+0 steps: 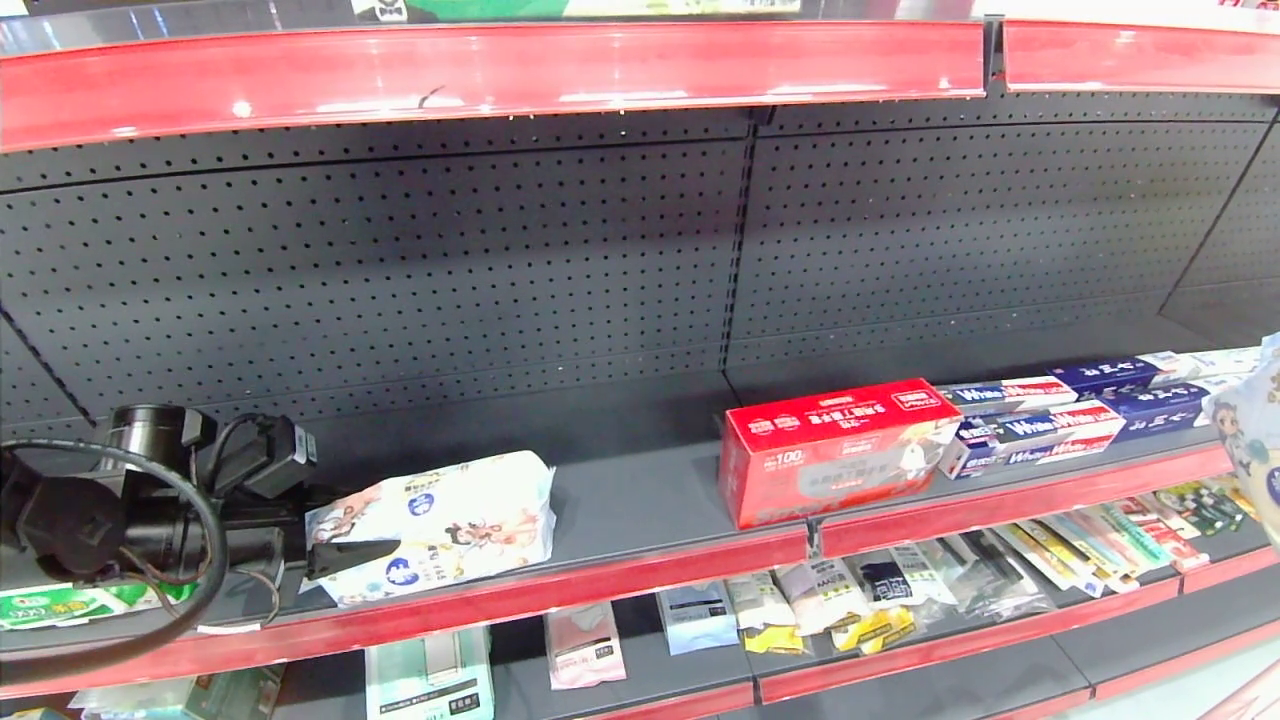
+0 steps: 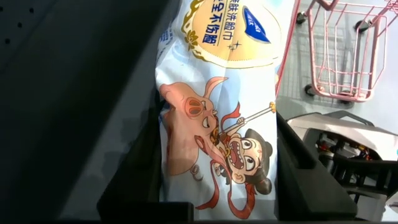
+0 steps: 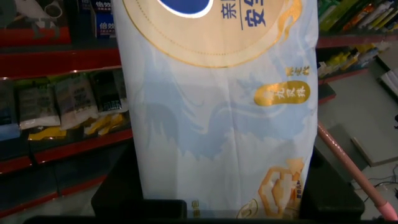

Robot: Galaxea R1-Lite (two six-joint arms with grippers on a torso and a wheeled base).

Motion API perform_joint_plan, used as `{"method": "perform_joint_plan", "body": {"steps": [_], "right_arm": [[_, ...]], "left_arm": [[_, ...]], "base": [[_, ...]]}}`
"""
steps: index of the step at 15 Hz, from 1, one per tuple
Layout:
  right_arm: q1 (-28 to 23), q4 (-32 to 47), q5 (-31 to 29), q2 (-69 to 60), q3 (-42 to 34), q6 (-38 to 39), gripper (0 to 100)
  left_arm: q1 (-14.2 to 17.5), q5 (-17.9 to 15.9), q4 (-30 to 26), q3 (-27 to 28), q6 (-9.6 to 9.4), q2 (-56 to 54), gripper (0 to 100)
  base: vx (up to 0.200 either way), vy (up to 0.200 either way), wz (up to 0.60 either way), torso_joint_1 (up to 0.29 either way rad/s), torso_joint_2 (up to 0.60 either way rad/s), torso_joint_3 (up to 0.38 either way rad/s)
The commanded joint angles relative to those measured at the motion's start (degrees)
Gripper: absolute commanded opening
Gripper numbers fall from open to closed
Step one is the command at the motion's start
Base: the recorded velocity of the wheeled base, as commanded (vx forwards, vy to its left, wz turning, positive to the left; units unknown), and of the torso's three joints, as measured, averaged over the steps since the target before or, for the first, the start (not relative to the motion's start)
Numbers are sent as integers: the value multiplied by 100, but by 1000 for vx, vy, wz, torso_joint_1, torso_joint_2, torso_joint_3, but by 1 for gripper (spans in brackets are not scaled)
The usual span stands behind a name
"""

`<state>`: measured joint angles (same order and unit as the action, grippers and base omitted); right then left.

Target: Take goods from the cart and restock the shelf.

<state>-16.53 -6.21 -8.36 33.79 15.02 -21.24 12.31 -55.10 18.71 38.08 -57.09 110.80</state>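
The shelf board [image 1: 620, 495] lay under the left tool [image 2: 221, 180], and its bare part ran away from that tool toward the right tool's side. The pink cart [image 2: 348, 37] stood well ahead and to the right of the left tool, off the shelf.

The left tool was clenched on the left pack of wipes [image 1: 450, 515], one finger on each long side. The pack lay flat on the board, its near edge just beside the red front lip [image 1: 560, 585]. If the tool opened and drew back carelessly, I think a finger could drag this soft pack over the lip, and it would fall to the lower shelf.

The right tool [image 3: 227, 186] was clenched on the right pack of wipes [image 1: 1255, 430], held in the air in front of the shelf. The film looked smooth, so a weak grip could let it slip down.

The red box [image 1: 830, 455] and the toothpaste boxes [image 1: 1040, 435] stood between the two tools. A low path of the right tool could push them out of line.
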Motion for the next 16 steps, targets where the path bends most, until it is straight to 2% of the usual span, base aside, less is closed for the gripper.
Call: {"method": "perform_joint_plan", "body": {"steps": [1,5,10,14,16], "right_arm": [[1,-4,1,-4,-8,-3,0],[1,-4,1,13,-8,5,0],[1,-4,1,5,1,5,0],[1,-4,1,5,-8,5,0],[1,-4,1,-4,-8,5,0]], "left_arm": [[17,8,27,6,-4,100,0],[17,96,379,-284,-13,117,0],[17,-53,686,-231,-57,179,0],[43,52,678,402,14,442,0],[34,61,660,481,57,451,0]], "base": [[0,0,0,0,0,0],[0,0,0,0,0,0],[0,0,0,0,0,0],[0,0,0,0,0,0],[0,0,0,0,0,0]]}}
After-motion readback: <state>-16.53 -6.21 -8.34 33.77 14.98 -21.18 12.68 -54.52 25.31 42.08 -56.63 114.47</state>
